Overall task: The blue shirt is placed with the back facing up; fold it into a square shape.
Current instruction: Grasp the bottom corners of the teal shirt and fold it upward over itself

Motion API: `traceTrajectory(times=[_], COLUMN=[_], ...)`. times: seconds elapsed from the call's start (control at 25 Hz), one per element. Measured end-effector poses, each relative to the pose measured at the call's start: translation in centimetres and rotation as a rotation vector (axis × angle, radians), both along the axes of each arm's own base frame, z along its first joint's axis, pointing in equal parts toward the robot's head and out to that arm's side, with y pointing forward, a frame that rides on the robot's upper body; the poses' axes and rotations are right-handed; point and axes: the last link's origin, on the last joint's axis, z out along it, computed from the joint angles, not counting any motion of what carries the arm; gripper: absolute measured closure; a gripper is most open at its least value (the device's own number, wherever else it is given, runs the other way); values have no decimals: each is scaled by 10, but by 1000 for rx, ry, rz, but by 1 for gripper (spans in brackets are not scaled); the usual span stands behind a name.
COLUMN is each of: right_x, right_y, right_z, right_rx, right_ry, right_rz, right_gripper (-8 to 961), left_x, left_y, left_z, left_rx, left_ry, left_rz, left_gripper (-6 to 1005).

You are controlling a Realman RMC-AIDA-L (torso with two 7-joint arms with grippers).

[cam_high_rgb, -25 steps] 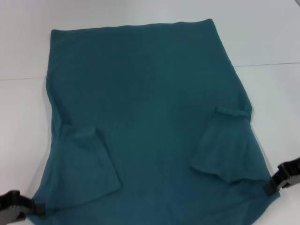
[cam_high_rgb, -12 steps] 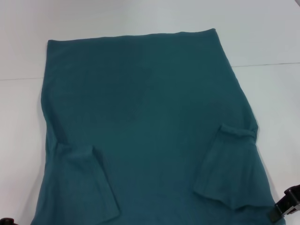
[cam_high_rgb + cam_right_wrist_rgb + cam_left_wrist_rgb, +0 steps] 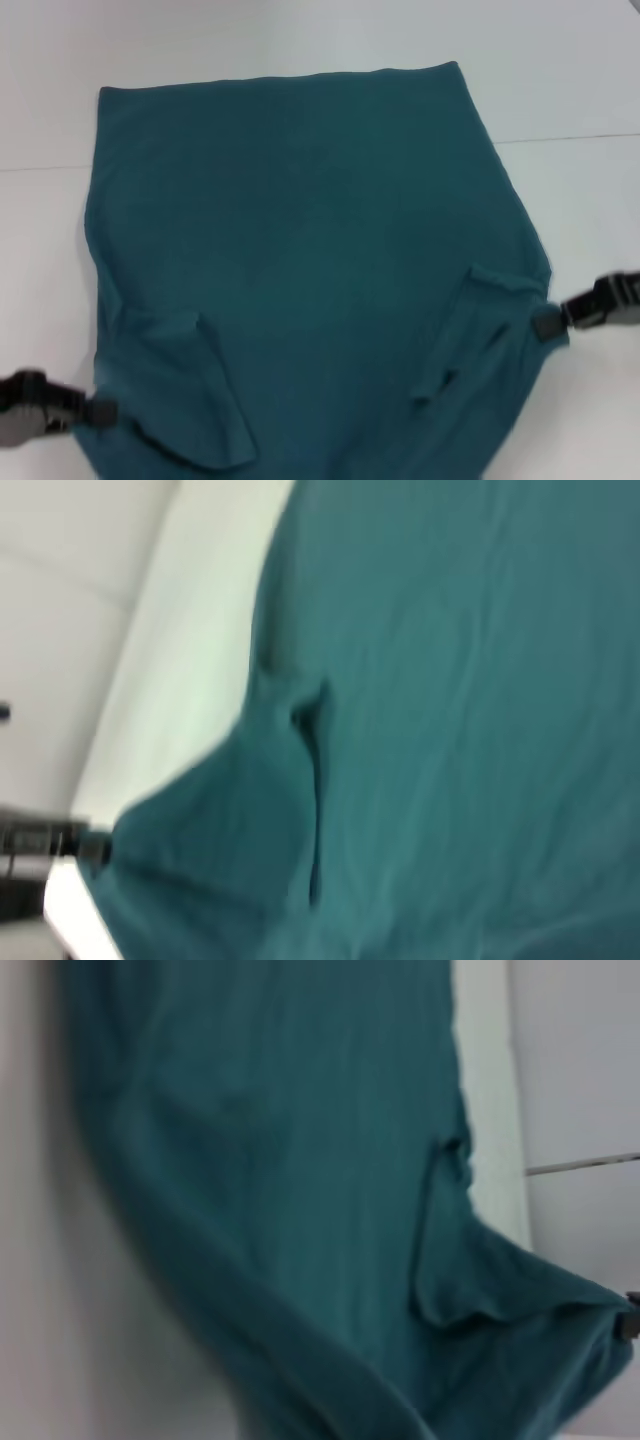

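Observation:
The blue shirt (image 3: pixel 300 230) lies plain side up across the white table, its far hem straight and flat. Both short sleeves are folded inward onto the body, the left sleeve (image 3: pixel 190 390) and the right sleeve (image 3: pixel 485 330). My left gripper (image 3: pixel 100 411) is shut on the shirt's near left edge. My right gripper (image 3: pixel 547 322) is shut on the near right edge, beside the folded sleeve. The near end hangs lifted and slack between them. The left wrist view shows the draped shirt (image 3: pixel 280 1160), and the right wrist view shows the shirt (image 3: pixel 450 680) too.
The white table (image 3: pixel 560 80) extends past the shirt at the far side and on both flanks. A thin seam line (image 3: pixel 580 137) crosses it at the right.
Both grippers dropped toward the near edge of the view, then came back up and forward with the shirt's near corners. The near end now looks lifted and bunched.

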Motion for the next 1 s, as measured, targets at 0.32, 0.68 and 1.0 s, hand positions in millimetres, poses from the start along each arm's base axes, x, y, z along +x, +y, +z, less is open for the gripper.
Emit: traceTrajectory(times=[0.32,0.68,1.0], right_x=[1,4,2], right_y=[28,64,98], right_z=[22,32,-1], right_rx=[236,483,543], right_ry=[57,55,-56], right_rz=[-86,-152,-131], right_gripper=[897,895,894], left_x=[31,47,68], left_y=[61,125,168], left_z=[11,25,-1], left_rx=[145,364,423], left_ry=[-26,59,272], left_rz=[23,84,-1], left_gripper=[983,982,982])
